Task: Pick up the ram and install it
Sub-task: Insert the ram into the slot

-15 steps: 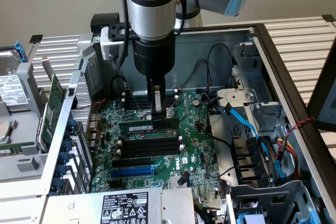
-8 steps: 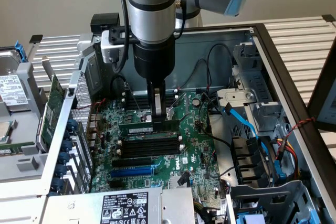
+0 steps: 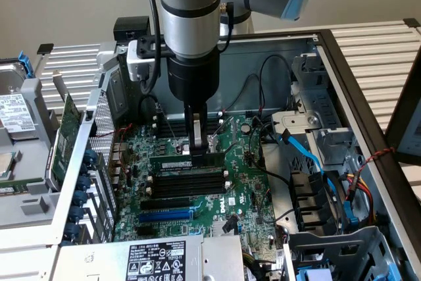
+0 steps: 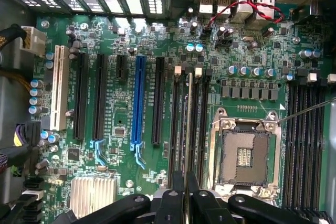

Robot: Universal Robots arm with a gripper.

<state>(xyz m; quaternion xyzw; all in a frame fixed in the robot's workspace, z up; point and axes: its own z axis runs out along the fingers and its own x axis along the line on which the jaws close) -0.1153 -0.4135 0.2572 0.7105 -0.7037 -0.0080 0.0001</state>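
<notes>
The ram (image 3: 212, 158) is a long thin green stick held level just over the black memory slots (image 3: 184, 185) of the motherboard (image 3: 243, 189). My gripper (image 3: 197, 151) reaches straight down into the open computer case and is shut on the ram near its middle. In the wrist view the ram (image 4: 187, 119) shows edge-on, running out from between my dark fingers (image 4: 170, 203) and lined up along the memory slots (image 4: 202, 119) beside the empty CPU socket (image 4: 244, 153). I cannot tell whether it touches the slot or hovers just above it.
Blue cables (image 3: 309, 156) and drive bays crowd the exterior view's right. A labelled power supply (image 3: 154, 261) sits in front and a green expansion card (image 3: 66, 136) stands outside the case on that view's left. A blue slot (image 4: 139, 103), a heatsink (image 4: 92, 195) and red-black wires (image 4: 252, 3) surround the work area.
</notes>
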